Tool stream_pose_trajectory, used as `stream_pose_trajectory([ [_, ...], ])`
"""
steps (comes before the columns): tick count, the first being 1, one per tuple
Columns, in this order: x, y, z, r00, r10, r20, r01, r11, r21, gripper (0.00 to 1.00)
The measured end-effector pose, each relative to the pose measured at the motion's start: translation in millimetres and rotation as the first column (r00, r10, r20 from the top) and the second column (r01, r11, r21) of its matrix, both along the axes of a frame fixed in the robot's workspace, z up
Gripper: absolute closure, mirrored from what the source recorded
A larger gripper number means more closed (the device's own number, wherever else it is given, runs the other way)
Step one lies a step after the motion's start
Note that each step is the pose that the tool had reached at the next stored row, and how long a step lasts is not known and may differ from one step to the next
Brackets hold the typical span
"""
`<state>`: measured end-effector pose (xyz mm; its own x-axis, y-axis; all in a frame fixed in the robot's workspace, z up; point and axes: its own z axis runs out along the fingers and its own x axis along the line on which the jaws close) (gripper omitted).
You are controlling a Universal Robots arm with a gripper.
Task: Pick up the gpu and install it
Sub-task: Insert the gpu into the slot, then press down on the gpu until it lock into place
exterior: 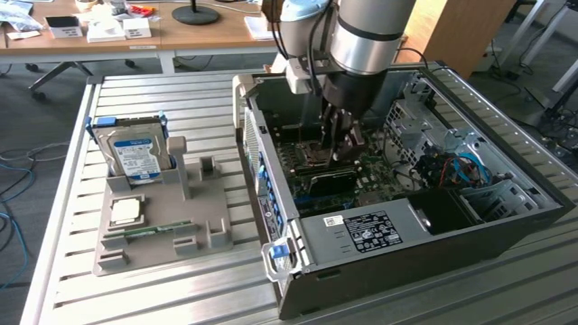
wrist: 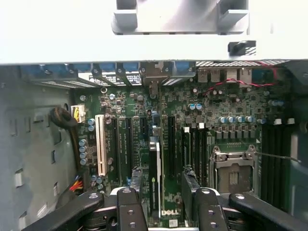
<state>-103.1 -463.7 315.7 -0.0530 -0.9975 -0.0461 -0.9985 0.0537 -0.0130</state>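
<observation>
The gpu (wrist: 155,180) is a thin dark card seen edge-on, standing upright in a slot of the green motherboard (wrist: 207,110) with a white label at its near end. My gripper (wrist: 166,208) hangs just above it, jaws open and wider than the card, one finger on each side without touching it. In the exterior view my gripper (exterior: 343,150) reaches down into the open computer case (exterior: 505,223), and the gpu (exterior: 331,179) shows as a dark strip right below the fingertips.
On the exterior view's left, a grey holder (exterior: 162,233) carries a silver hard drive (exterior: 135,152), a processor chip (exterior: 126,211) and a green memory stick (exterior: 149,230). Inside the case are the power supply (exterior: 366,230), drive cages (exterior: 424,122) and an empty processor socket (wrist: 234,175).
</observation>
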Motion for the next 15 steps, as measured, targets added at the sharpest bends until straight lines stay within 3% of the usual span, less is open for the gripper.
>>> stream_pose_trajectory([
  [2, 0.0, 0.0, 3.9, 1.0, 0.0, 0.0, 0.0, 1.0, 0.0, 0.54],
  [15, 0.0, 0.0, 4.1, 1.0, 0.0, 0.0, 0.0, 1.0, 0.0001, 0.54],
])
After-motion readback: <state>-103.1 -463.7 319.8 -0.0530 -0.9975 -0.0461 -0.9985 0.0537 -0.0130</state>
